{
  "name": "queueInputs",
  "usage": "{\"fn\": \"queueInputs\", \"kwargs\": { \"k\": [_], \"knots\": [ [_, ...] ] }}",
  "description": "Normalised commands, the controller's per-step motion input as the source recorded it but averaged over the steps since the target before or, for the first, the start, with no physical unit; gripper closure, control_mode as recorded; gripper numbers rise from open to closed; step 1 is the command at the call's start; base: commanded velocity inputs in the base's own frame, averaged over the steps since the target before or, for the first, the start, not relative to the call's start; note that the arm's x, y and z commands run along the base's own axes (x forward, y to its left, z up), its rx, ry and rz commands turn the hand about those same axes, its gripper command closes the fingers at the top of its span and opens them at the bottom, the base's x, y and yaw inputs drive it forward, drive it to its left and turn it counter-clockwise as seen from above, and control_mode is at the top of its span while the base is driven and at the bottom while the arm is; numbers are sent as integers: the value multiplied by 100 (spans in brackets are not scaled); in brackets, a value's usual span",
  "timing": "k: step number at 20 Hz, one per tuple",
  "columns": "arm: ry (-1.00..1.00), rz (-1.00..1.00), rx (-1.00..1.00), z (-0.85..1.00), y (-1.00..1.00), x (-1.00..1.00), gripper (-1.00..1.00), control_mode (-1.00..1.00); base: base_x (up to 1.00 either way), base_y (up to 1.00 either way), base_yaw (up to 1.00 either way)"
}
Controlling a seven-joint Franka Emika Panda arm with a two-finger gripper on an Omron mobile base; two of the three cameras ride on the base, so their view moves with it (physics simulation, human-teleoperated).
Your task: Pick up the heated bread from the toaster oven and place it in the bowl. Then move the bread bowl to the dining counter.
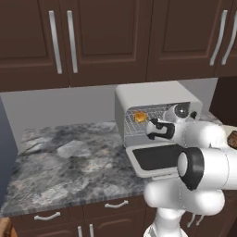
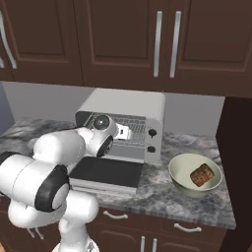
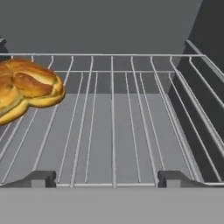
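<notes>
Hand view, bread [image 3: 26, 89] at rack's [image 3: 131, 122] left edge, right side bare

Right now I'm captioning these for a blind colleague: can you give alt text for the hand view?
A golden-orange piece of bread lies at the left of a wire rack inside the toaster oven. The end effector is open, its dark tips low in the picture, short of the bread.

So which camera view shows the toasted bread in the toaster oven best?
The hand view shows it best: the bread lies large and close on the wire rack, at the picture's left edge, partly cut off. In the left base view it is a small orange spot inside the toaster oven. In the right base view I cannot make it out.
</notes>
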Motion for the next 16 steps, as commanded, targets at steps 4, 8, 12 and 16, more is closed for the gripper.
{"fn": "queueInputs", "kwargs": {
  "k": [4,8,12,16],
  "knots": [
    [30,-1,0,-18,-44,-100,-100,-100,0,0,0],
    [35,-1,0,-28,-52,-100,-100,-100,0,0,0],
    [33,0,-1,-42,-50,-100,-100,-100,0,0,0],
    [1,0,0,-22,-16,-100,-100,-100,0,0,0]
  ]
}}
